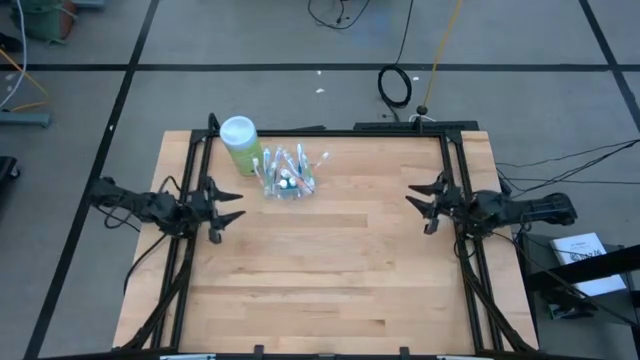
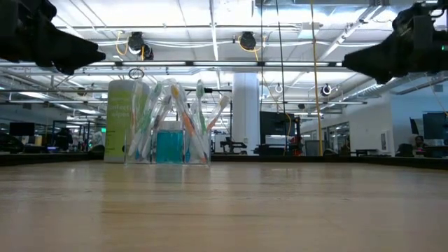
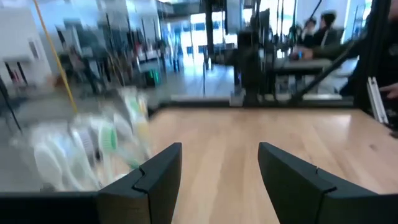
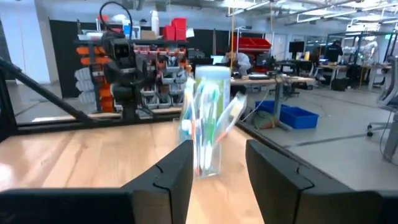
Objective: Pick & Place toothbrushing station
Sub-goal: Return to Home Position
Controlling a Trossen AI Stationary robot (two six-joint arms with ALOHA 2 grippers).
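Note:
The toothbrushing station is a small clear cup (image 1: 287,178) full of thin toothbrushes and small blue tubes. It stands on its base on the wooden table, left of centre near the far edge, and shows in the low view (image 2: 169,140) too. My left gripper (image 1: 238,206) hovers open at the table's left side, pointing level, with the cup blurred off to one side of its fingers (image 3: 74,152). My right gripper (image 1: 414,207) hovers open at the table's right side. It faces the cup (image 4: 208,127) from well across the table.
A light-green bottle with a white cap (image 1: 239,142) stands just left of and behind the cup, also in the low view (image 2: 123,119). Black frame rails (image 1: 190,160) run along the table's left, right and far edges. Bare wood (image 1: 330,270) fills the middle and near side.

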